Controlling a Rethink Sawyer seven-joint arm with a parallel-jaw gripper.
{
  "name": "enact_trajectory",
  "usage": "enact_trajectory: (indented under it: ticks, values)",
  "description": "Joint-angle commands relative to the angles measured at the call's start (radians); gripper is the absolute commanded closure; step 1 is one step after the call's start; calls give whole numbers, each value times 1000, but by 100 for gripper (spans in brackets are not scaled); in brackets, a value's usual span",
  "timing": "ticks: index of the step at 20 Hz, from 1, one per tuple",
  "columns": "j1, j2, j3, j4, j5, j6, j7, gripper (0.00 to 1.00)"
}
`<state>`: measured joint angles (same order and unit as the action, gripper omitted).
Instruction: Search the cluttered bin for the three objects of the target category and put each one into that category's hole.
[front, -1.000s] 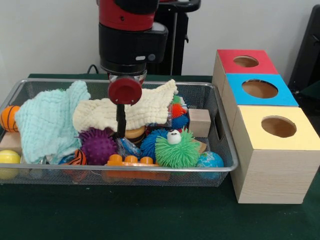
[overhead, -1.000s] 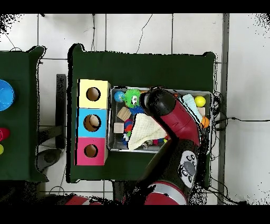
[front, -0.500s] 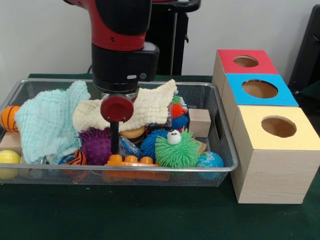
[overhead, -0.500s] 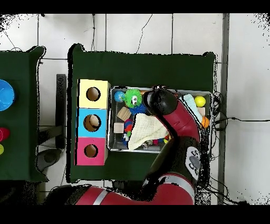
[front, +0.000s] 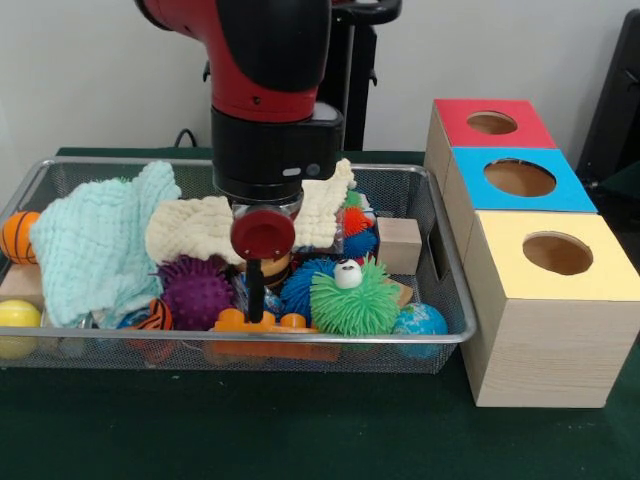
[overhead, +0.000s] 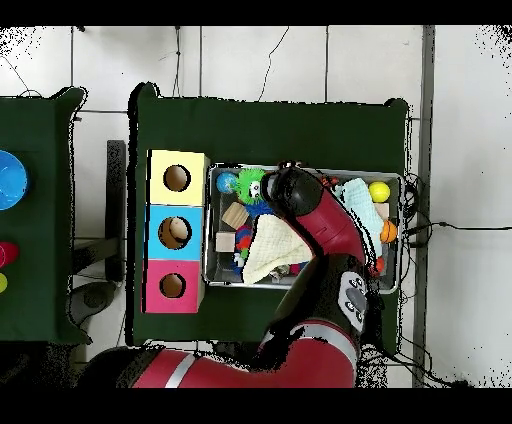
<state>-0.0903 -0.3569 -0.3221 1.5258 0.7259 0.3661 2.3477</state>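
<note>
The wire mesh bin (front: 300, 339) lies on the green table, full of toys and cloths; it also shows in the overhead view (overhead: 207, 228). My gripper (front: 254, 308) hangs from the red and black arm into the bin's front middle. Its tip is right at an orange studded brick (front: 285, 323), between a purple spiky ball (front: 195, 292) and a blue spiky ball (front: 305, 285). I cannot tell whether it holds anything. The hole (front: 519, 177) in the blue-topped box stands to the right of the bin, also seen from overhead (overhead: 174, 232). In the overhead view the arm (overhead: 300, 200) hides the gripper.
A green spiky ball (front: 355, 297), globe ball (front: 420, 322), wooden cube (front: 399, 244), mint cloth (front: 95, 240), cream cloth (front: 195, 225), orange ball (front: 17, 235) and yellow ball (front: 17, 318) fill the bin. Red-topped (front: 490, 122) and yellow-topped (front: 555, 253) boxes flank the blue one.
The arm has swung left and down, then to the right in the front view. The gripper's tip has come from the purple spiky ball's side to the orange brick.
</note>
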Motion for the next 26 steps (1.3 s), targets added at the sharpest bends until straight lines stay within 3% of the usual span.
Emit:
enact_trajectory:
  ticks: [1,8,20,26]
  values:
    - [19,21,103,49,24,-19,209,0]
    - [9,19,103,52,21,-15,192,0]
    - [-40,-24,125,121,3,-29,138,0]
    - [-30,-53,130,169,12,-28,157,0]
